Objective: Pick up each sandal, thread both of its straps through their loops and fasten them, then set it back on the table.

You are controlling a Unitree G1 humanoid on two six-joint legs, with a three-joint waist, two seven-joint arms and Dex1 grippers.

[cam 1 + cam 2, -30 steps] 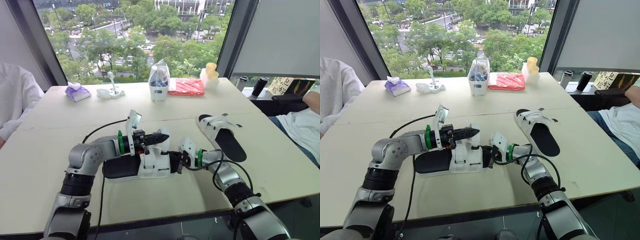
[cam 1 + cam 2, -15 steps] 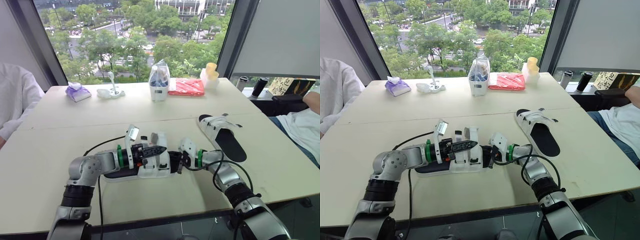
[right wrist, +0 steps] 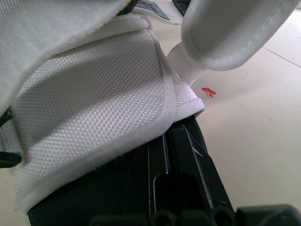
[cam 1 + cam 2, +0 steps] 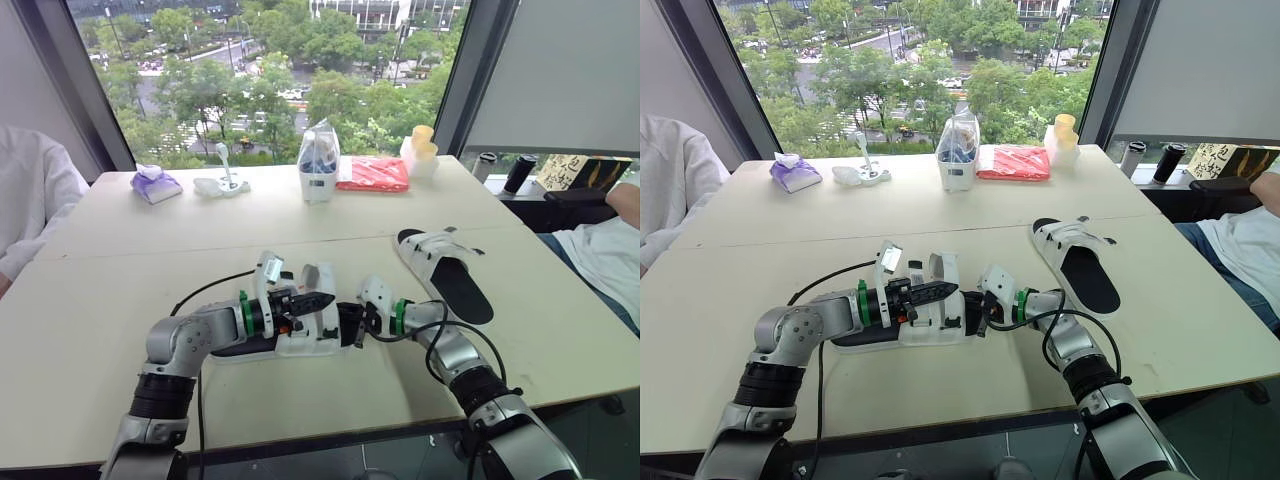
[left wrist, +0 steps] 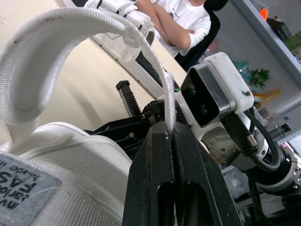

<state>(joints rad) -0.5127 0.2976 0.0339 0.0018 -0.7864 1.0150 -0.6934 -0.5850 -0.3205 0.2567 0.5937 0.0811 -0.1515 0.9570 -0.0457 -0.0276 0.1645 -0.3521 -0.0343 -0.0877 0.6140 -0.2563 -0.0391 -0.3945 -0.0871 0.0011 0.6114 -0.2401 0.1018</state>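
Lowered, left fingers (image 5: 153, 188) pinch the strap (image 5: 165, 89); right fingers (image 3: 190, 155) grip the sandal (image 4: 300, 338) lying crosswise, toe rightward.

An office: meeting table (image 4: 80, 300) by tall windows (image 4: 270, 90).

White woven-mesh sandal (image 4: 303, 336) with black sole, beige table (image 4: 90, 300), red packet (image 4: 372, 174), purple pouch (image 4: 155, 185)

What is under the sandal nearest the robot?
The sandal appears to rest black sole down on the beige table. Whatever lies directly beneath the sole is covered.
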